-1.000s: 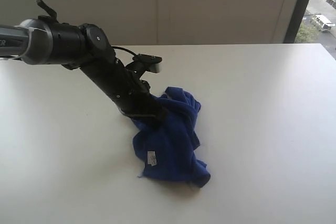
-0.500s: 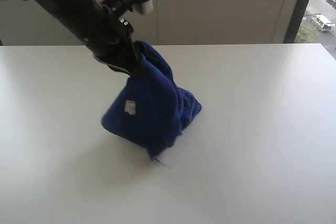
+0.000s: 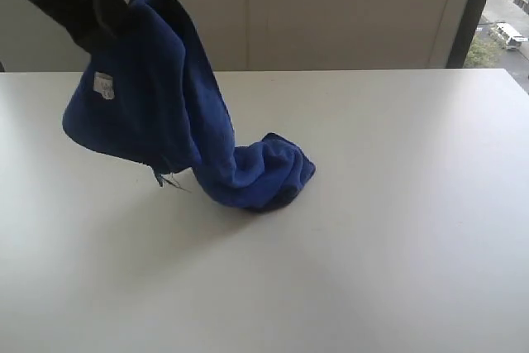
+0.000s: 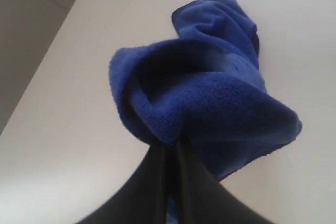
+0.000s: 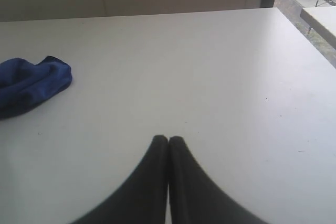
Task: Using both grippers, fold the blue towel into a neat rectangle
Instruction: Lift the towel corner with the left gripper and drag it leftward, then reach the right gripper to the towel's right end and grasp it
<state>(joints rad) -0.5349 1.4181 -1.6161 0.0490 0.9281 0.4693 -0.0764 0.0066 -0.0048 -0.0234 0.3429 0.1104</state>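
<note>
The blue towel (image 3: 165, 113) hangs from my left gripper (image 3: 116, 21) at the upper left of the exterior view, high above the white table (image 3: 397, 229). Its lower end still rests bunched on the table (image 3: 273, 175). A small white tag (image 3: 103, 85) shows on the hanging part. In the left wrist view the left gripper (image 4: 172, 144) is shut on a fold of the blue towel (image 4: 210, 93). My right gripper (image 5: 168, 140) is shut with nothing in it, well above bare table, and does not show in the exterior view. The towel's bunched end (image 5: 31, 85) lies well off to its side.
The table's far edge meets a pale wall (image 3: 331, 14). A dark window frame (image 3: 467, 10) stands at the right, with the street outside beyond it. The table's right edge (image 5: 307, 35) runs near the right gripper.
My left gripper has risen up and to the left with the towel, pulling most of it off the table; one end stays bunched on the surface.
</note>
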